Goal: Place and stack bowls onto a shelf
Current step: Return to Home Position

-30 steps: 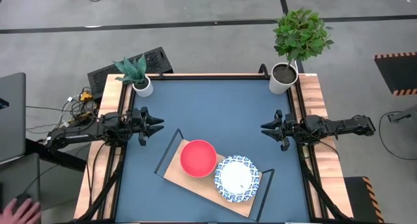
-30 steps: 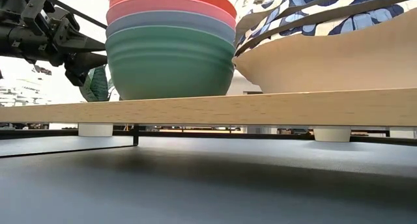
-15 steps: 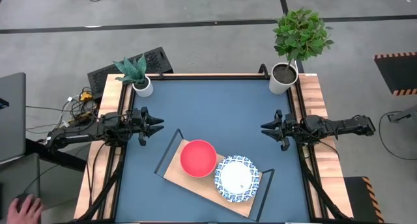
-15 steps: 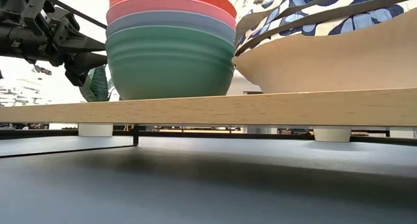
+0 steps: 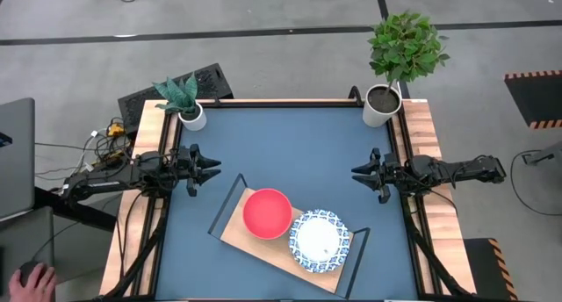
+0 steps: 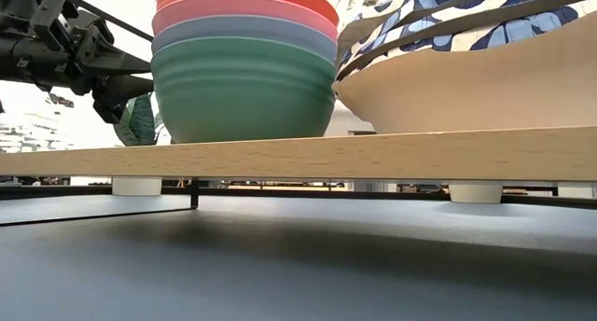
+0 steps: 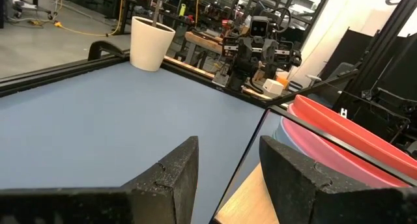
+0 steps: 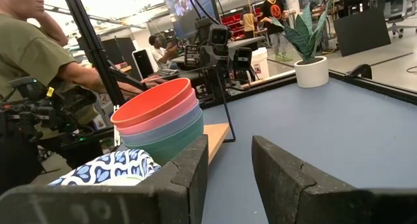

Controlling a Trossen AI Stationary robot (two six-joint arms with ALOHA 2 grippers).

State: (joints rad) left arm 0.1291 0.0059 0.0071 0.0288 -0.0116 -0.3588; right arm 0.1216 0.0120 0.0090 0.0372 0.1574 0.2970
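The light-wood shelf [image 5: 234, 233] lies slanted near the table's near edge, its board raised on black frame ends. On it stands a stack of bowls [image 5: 266, 212], red on top. The low view shows this stack [image 6: 244, 64] as red over pink over grey-blue over teal-green. Beside it sit the white bowls with blue patterned rims [image 5: 318, 240], nested on the board [image 6: 373, 153]. My left gripper [image 5: 216, 168] hovers open near the table's left edge, pointing right. My right gripper [image 5: 355, 172] hovers open near the right edge, pointing left. Neither touches anything.
A snake plant in a white pot [image 5: 192, 117] stands at the far left corner, and a leafy plant in a white pot [image 5: 381, 105] at the far right. Bare blue tabletop [image 5: 290, 148] lies between the grippers. A person's hand [image 5: 33, 281] shows off the table's near left.
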